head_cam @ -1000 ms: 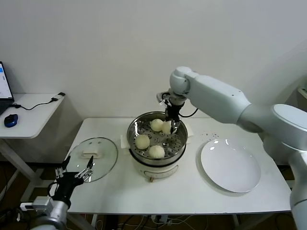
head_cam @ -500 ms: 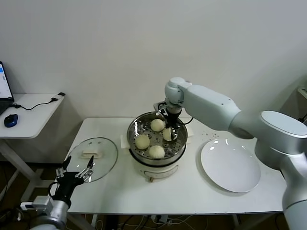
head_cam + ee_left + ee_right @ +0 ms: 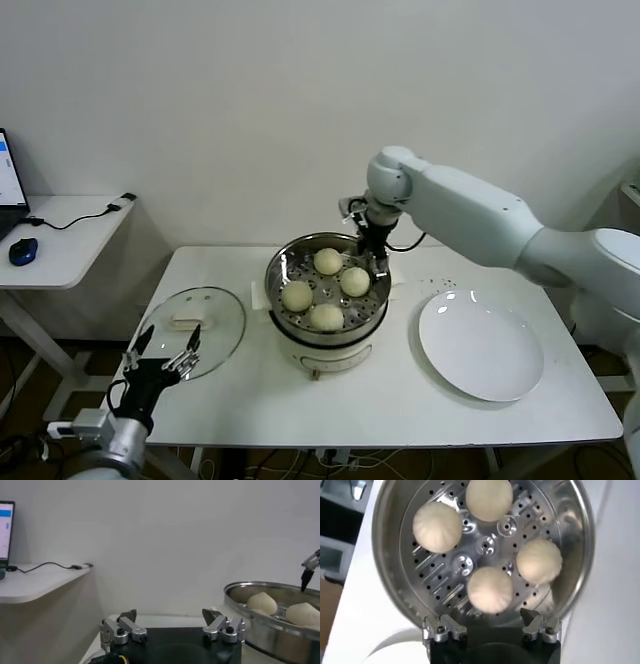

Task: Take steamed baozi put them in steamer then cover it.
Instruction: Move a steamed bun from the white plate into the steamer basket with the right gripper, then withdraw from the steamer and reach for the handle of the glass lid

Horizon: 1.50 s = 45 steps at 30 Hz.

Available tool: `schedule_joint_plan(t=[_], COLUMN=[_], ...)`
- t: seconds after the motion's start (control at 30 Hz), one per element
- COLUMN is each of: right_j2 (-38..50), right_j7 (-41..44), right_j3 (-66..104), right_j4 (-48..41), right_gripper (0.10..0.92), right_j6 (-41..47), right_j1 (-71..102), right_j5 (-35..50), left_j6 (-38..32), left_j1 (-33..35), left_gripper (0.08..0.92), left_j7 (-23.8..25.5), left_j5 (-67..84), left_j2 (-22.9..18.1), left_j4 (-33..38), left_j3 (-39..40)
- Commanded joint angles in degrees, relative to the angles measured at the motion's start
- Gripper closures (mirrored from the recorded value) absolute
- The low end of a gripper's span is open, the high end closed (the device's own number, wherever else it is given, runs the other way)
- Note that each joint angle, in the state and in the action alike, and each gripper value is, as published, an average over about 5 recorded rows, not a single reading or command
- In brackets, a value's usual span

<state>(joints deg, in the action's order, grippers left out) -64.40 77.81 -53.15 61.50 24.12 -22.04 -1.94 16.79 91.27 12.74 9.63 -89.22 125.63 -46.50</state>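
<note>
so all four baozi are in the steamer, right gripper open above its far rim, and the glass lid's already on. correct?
Not quite: the glass lid is not on; in the head view it lies on the table left of the steamer. The rest holds: four baozi inside, right gripper open above the far rim.

Laptop point(image 3: 8, 168) cut by frame edge; steamer point(image 3: 272, 617) partly out of left-wrist view.
</note>
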Motion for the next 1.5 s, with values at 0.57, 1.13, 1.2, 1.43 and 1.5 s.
schedule_joint_plan(t=[0.57,1.13,1.2,1.43,1.5], right_j2=[15.8,-11.3,-11.3,-11.9,-12.3], right_j7=[-50.1,-72.4,-73.5,-73.7,-73.6], right_j3=[86.3,95.6,94.8,93.9,94.1], right_j4=[35.1,40.6,42.0,46.5,47.2], right_gripper=[0.203,0.203,0.203,0.203,0.203], right_j6=[-17.7,-35.6,-35.7,-36.6,-36.6], right_j1=[72.9,100.1,102.5,107.8,108.2], right_j5=[23.0,34.4,34.7,34.6,34.1], left_j6=[-6.6,-21.6,-25.2,-28.1,-26.2], left_j1=[-0.2,-7.8,-8.9,-8.8,-8.4], left_gripper=[0.177,0.177,0.177,0.177,0.177], left_j7=[-7.1,-11.9,-14.8,-25.4,-25.9], left_j5=[-0.3,-45.0,-57.2,-78.9,-82.9], left_j2=[0.4,3.4,4.3,10.8,12.6], left_j4=[-0.4,-16.9,-21.0,-28.3,-28.8], left_j3=[2.0,0.2,-0.1,3.1,4.7])
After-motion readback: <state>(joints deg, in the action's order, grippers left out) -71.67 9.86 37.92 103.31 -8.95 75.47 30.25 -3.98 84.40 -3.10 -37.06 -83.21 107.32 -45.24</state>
